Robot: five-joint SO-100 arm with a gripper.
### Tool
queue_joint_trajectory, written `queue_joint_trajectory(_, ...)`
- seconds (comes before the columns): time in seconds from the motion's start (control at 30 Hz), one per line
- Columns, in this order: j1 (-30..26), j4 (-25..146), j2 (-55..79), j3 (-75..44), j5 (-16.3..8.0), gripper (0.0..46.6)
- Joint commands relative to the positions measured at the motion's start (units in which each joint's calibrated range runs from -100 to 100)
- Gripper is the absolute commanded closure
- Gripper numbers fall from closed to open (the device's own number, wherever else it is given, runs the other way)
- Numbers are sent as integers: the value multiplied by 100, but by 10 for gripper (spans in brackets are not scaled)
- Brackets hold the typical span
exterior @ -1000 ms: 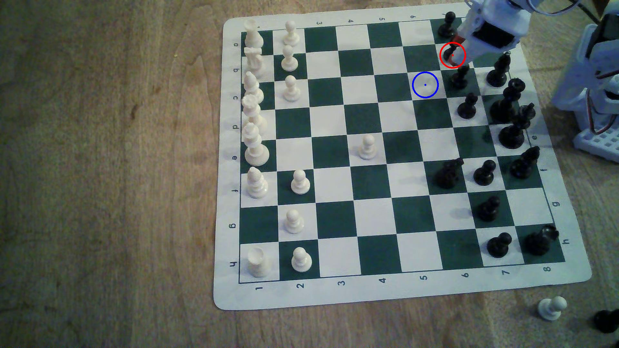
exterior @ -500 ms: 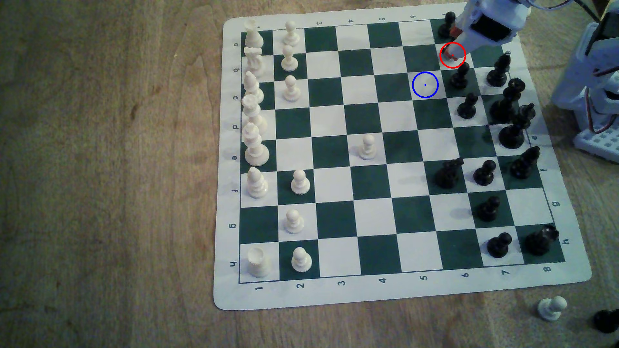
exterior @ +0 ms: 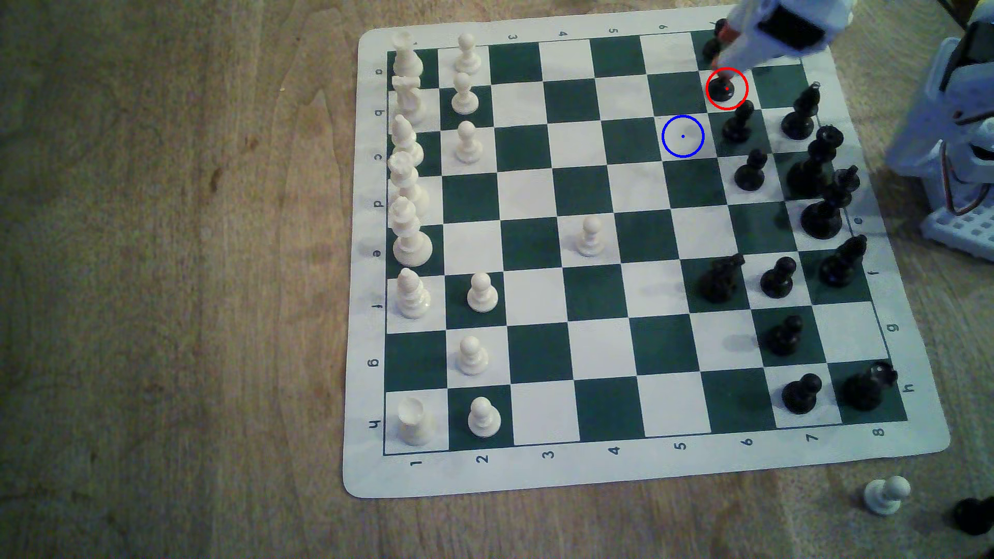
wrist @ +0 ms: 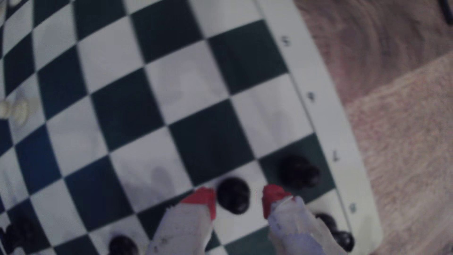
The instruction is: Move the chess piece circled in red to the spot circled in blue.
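- One black pawn, the chess piece circled in red (exterior: 721, 89), stands upright on its white square near the far edge of the chessboard (exterior: 591, 473) in the exterior view; the end effector (exterior: 721, 54) hangs just above and behind it, blurred, so from here I cannot tell how wide it stands.
- The spot circled in blue (exterior: 682, 136) is an unoccupied white square, one square diagonally nearer the camera and toward the exterior view's left; another black pawn (exterior: 737, 124) stands just beside the route, to the exterior view's right.
- In the wrist view the end effector (wrist: 239, 199) is spread, its red fingertips (wrist: 203, 198) flanking the chess piece circled in red (wrist: 233, 198) with a gap showing on each side; nothing is pinched.
- The step in hand looks like the grasp. Next, I judge, comes dropping lower over the pawn's head, closing on the neck, then lifting clear of the neighbouring pawn before crossing to the blue ring.
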Motion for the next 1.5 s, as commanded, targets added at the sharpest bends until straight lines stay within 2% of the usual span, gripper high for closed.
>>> queue_joint_trajectory(0.0, 120, -191, 118, -29, 59, 362)
queue_joint_trajectory(0.3, -36, -543, 338, 443, 15, 365)
queue_joint_trajectory(0.8, -99, -1051, 754, 579, -29, 369)
queue_joint_trajectory(1.0, -99, -1092, 848, 579, -20, 401)
queue_joint_trajectory(1.1, -99, -1117, 856, 579, -15, 464)
queue_joint_trajectory(1.27, -106, -1084, 856, 524, 5, 464)
queue_joint_trajectory(1.47, -255, -216, 466, -283, -39, 464)
